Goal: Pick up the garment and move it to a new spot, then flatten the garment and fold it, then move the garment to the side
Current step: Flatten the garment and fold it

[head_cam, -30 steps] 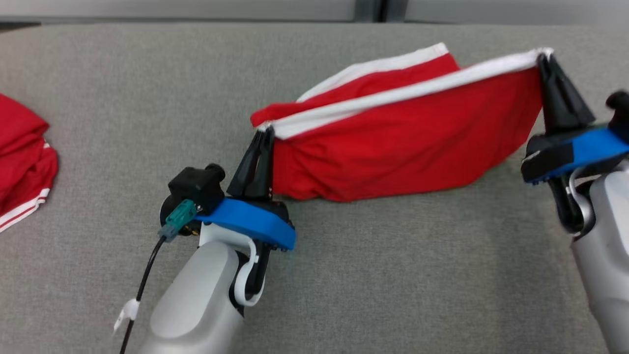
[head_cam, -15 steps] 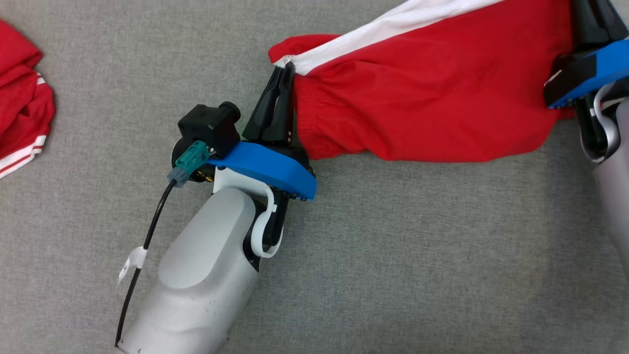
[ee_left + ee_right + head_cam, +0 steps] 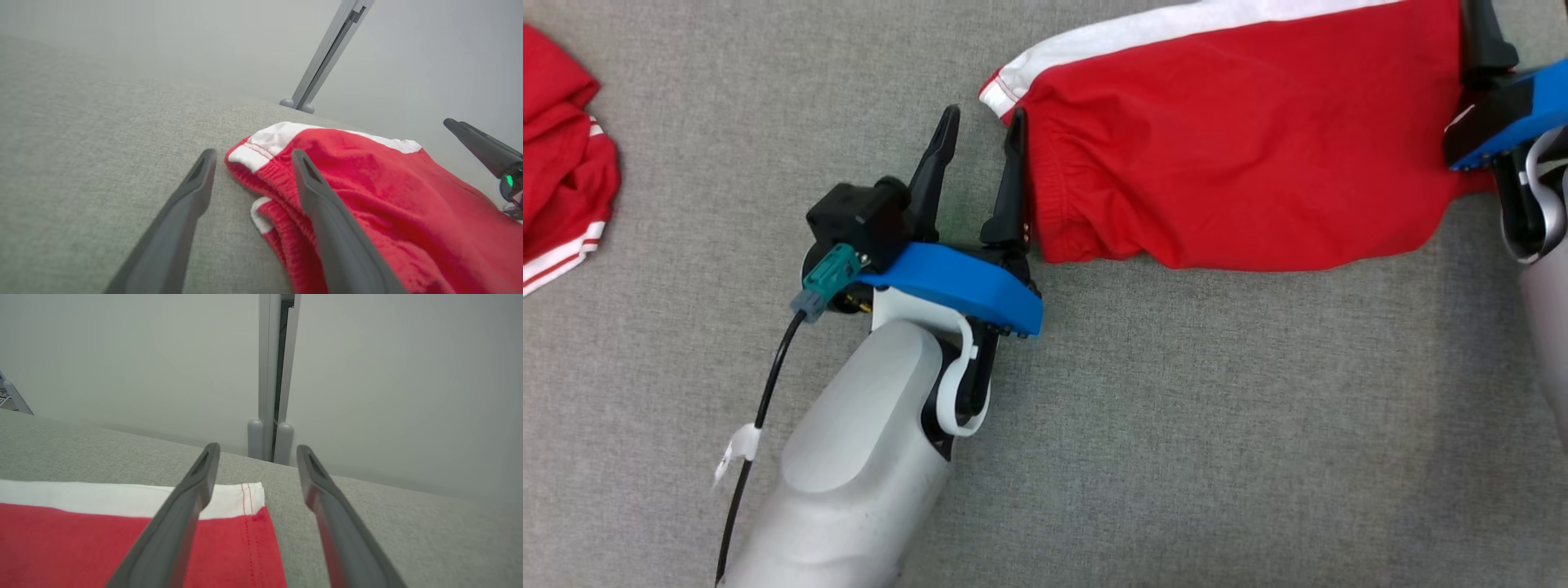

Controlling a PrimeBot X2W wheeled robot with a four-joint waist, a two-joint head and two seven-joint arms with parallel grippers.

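The garment [image 3: 1241, 155], red with a white band along its far edge, lies spread on the grey table [image 3: 1176, 425]. My left gripper [image 3: 983, 114] is open at its left end, and the inner finger [image 3: 1013, 180] rests against the gathered red hem. In the left wrist view the garment's corner [image 3: 249, 153] sits low between the spread fingers of the left gripper [image 3: 253, 153]. My right gripper [image 3: 256, 448] is open at the garment's right end, where the white-banded corner [image 3: 249, 496] lies flat under its left finger. One right finger [image 3: 1485, 41] shows in the head view.
Another red garment with white stripes [image 3: 560, 180] lies bunched at the table's left edge. A pale wall with a grey post [image 3: 271, 375] stands behind the table's far edge. Bare grey table surface stretches in front of the garment.
Both grippers have opened and let go of the garment's upper corners. The garment, held up taut a second ago, now lies flat on the table. The head camera has tilted down.
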